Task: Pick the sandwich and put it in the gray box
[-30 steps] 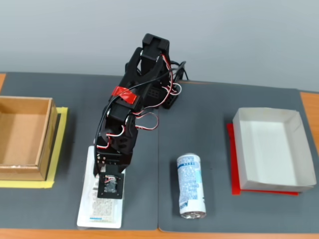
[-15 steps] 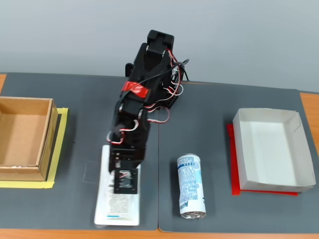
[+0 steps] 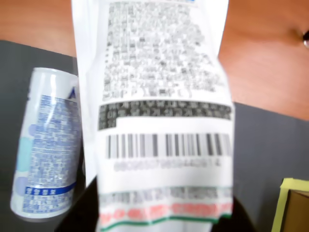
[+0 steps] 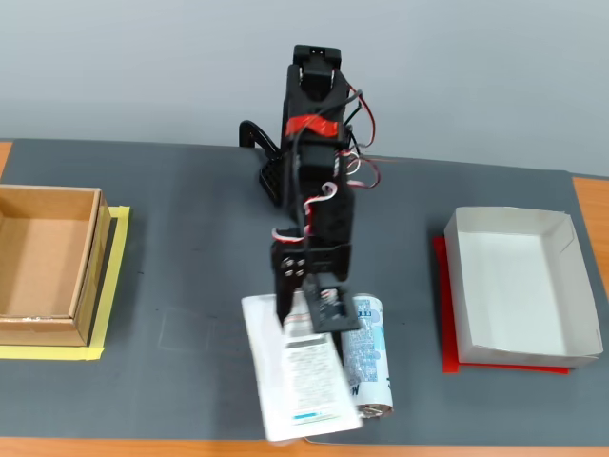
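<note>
Above the dark mat (image 4: 190,238), near the front edge of the table in the fixed view, your gripper (image 4: 309,314) has the sandwich (image 4: 297,376) clamped by its near end, so the pick looks done. The flat package hangs out from the fingers, tilted, with its far end reaching toward the orange table edge (image 4: 114,446). It overlaps the can (image 4: 366,357) in this view, but you cannot tell from here whether the two touch or whether the package is simply passing above it.

From the wrist view, the sandwich (image 3: 159,121) fills the middle of the picture, label and barcode facing the camera, and its lower end disappears between the dark shapes of the jaws at the bottom. The can (image 3: 46,150) lies just to its left on the mat, and a corner of the brown cardboard box (image 3: 295,208) on its yellow tape shows at the lower right.

What you still have ahead is the whole delivery. The gray box (image 4: 519,286) sits empty on its red sheet (image 4: 445,314) at the right of the fixed view, well apart from the gripper, with the can lying between. So count the task as roughly half done: grasp secured, carry across and release still to come. Mind the can as you swing right, since the hanging end of the package could brush it.
</note>
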`<control>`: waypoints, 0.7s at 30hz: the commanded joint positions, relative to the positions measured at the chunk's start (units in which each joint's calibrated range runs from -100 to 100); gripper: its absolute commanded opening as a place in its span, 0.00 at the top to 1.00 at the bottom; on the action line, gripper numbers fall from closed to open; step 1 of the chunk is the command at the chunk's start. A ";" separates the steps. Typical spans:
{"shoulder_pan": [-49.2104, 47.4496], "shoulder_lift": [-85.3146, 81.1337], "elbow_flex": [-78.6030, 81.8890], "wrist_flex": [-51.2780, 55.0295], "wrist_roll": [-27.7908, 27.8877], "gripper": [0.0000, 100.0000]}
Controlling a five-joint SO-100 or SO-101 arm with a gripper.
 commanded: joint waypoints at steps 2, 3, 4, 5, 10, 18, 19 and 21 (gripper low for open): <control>-4.35 -7.13 -4.33 -0.64 -0.27 0.98; -5.39 -7.64 -4.79 -0.64 -0.27 0.98; -6.51 -8.15 -5.24 -0.64 -0.27 0.98; -7.56 -8.49 -5.69 -0.64 -0.32 0.98; -13.00 -8.91 -10.12 -0.64 -3.08 0.98; -22.03 -8.06 -16.46 -0.73 -6.16 0.98; -23.15 -8.06 -16.73 -0.73 -6.42 0.98; -25.09 -8.06 -17.00 -0.73 -6.94 0.98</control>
